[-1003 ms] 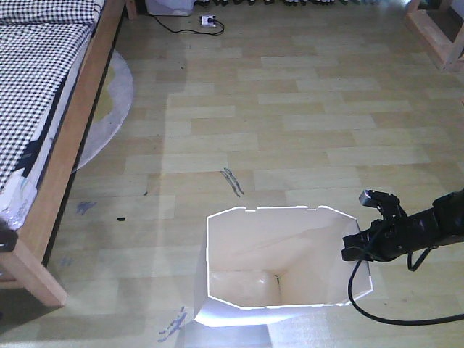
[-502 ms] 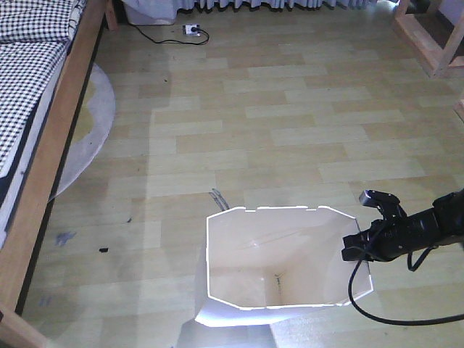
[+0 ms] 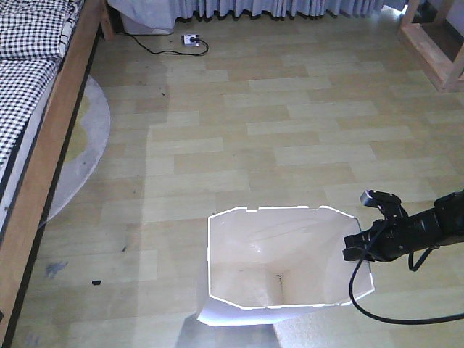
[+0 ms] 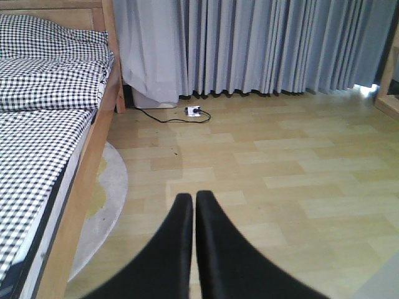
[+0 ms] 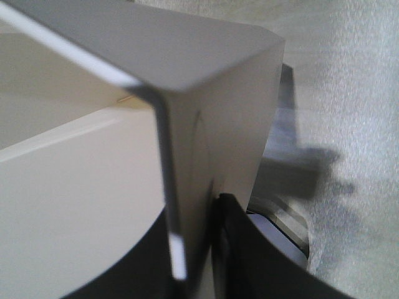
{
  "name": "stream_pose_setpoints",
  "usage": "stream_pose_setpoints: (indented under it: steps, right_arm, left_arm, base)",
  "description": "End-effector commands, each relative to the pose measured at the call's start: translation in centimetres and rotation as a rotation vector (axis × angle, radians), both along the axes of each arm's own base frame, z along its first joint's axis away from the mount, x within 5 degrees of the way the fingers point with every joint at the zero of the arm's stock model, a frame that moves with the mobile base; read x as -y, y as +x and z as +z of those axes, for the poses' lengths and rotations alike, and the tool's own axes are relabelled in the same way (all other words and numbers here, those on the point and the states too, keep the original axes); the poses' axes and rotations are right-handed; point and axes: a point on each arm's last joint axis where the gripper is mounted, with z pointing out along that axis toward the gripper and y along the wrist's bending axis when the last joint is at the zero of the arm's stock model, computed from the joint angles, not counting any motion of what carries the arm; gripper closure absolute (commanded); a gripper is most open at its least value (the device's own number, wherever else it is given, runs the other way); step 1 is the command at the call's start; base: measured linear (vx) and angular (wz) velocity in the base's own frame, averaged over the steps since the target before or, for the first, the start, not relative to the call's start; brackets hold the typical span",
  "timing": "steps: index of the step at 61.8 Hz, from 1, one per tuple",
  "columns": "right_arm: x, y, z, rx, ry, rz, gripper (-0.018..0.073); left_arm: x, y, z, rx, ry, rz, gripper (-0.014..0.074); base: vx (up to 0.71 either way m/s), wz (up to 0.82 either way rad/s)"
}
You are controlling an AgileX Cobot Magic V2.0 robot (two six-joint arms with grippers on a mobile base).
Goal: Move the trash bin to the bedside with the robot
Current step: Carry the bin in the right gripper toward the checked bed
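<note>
One bed (image 3: 47,159) lines the left side of the room, its long wooden rail running away from the robot. One trash bin (image 3: 275,239) is held off the floor close in front, well to the right of that rail, so the carry probably goes leftward. Of the two grippers, the right gripper (image 3: 355,246) is clamped over the bin's right wall. The left gripper (image 4: 194,202), nearer the bed, has its fingers together on nothing.
</note>
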Motion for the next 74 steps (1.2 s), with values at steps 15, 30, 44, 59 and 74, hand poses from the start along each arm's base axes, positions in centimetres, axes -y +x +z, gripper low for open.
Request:
stream_pose_setpoints:
  steps: [15, 30, 44, 59, 74]
  right_arm:
    - [-1.31, 1.16, 3.49, 0.075, 0.214, 0.001, 0.0566]
    - [-1.31, 1.16, 3.49, 0.075, 0.214, 0.001, 0.0566]
    - [-1.31, 1.16, 3.49, 0.075, 0.214, 0.001, 0.0566]
    - [-1.31, 1.16, 3.49, 0.075, 0.214, 0.001, 0.0566]
    - [-1.31, 1.16, 3.49, 0.075, 0.214, 0.001, 0.0566]
  left_arm:
    - [-0.01, 0.06, 0.08, 0.066, -0.008, 0.003, 0.0602]
    - [-0.01, 0.06, 0.08, 0.066, -0.008, 0.003, 0.0602]
    - [-0.01, 0.06, 0.08, 0.066, -0.008, 0.003, 0.0602]
    - [-0.01, 0.06, 0.08, 0.066, -0.008, 0.003, 0.0602]
    - [-0.01, 0.06, 0.08, 0.066, -0.008, 0.003, 0.0602]
  base:
    - [0.28, 0.1]
    - [0.28, 0.11]
    - [0.25, 0.1]
    - [0.24, 0.04]
    - [0.25, -0.04]
